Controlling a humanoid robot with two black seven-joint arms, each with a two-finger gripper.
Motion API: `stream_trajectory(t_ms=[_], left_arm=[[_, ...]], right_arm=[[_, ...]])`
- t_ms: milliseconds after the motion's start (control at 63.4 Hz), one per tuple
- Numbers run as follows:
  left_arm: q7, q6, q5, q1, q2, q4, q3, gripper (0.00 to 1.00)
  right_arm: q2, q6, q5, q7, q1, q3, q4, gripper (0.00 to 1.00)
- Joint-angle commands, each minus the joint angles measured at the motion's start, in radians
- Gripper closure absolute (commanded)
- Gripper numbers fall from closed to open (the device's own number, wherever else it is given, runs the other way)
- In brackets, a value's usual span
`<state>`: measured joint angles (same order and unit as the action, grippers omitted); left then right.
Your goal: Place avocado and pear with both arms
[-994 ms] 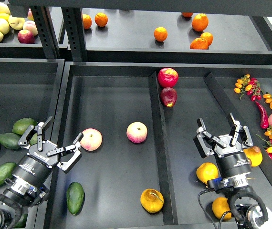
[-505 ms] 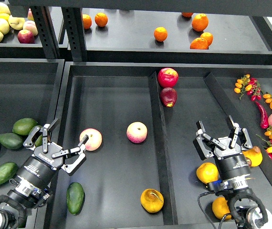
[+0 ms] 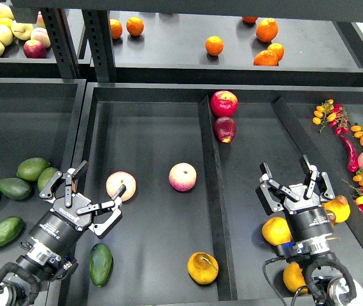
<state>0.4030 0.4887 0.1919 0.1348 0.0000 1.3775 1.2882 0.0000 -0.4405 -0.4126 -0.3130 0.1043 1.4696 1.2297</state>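
A dark green avocado (image 3: 100, 264) lies at the front left of the middle tray (image 3: 149, 140). A yellow-orange pear (image 3: 202, 268) with a brown bruised patch lies at the tray's front right. My left gripper (image 3: 95, 189) is open and empty, just above the avocado and next to a pink-cream fruit (image 3: 121, 185). My right gripper (image 3: 288, 178) is open and empty over the right tray, above other yellow-orange pears (image 3: 276, 231).
Several green avocados (image 3: 13, 188) lie in the left tray. A second pink-cream fruit (image 3: 183, 176) sits mid-tray. Two red apples (image 3: 223, 103) lie by the divider (image 3: 211, 191). Peppers and small tomatoes (image 3: 353, 143) lie far right. Oranges (image 3: 267, 30) sit on the upper shelf.
My left gripper has moved right and slightly forward, nearer the avocado and the pink-cream fruit. My right gripper has drifted slightly lower. Both stay open; the fruits have not moved.
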Motion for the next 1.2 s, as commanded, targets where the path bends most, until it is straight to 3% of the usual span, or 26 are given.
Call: stream_trajectory(t_ms=[0, 189, 363, 521, 757, 994, 1183], left_arm=[[0.003, 0.0, 0.0, -0.003, 0.0, -0.003, -0.018, 0.0], [0.011, 0.0, -0.002, -0.015, 0.0, -0.002, -0.03, 0.0], [0.011, 0.0, -0.012, -0.092, 0.0, -0.002, -0.033, 0.0], [0.013, -0.058, -0.035, -0.204, 0.008, -0.015, -0.047, 0.0], [0.019, -0.13, -0.046, -0.371, 0.146, -0.023, -0.181, 0.0], [0.066, -0.162, -0.198, -0.572, 0.265, -0.048, -0.375, 0.0], [0.076, -0.196, -0.289, -0.619, 0.34, -0.032, -0.452, 0.0]], right_arm=[[0.0, 0.005, 0.001, 0.0, 0.0, -0.005, -0.001, 0.0], [0.0, 0.008, 0.006, 0.0, 0.0, -0.014, 0.005, 0.0], [0.0, 0.009, 0.012, -0.001, 0.0, -0.012, 0.013, 0.0], [0.0, 0.012, 0.014, -0.002, 0.0, -0.011, 0.013, 0.0], [0.0, 0.046, 0.014, -0.002, -0.002, -0.017, 0.013, 0.0], [0.0, 0.059, 0.014, -0.002, -0.005, -0.006, 0.008, 0.0], [0.0, 0.055, 0.009, 0.006, 0.005, 0.005, 0.01, 0.0]])
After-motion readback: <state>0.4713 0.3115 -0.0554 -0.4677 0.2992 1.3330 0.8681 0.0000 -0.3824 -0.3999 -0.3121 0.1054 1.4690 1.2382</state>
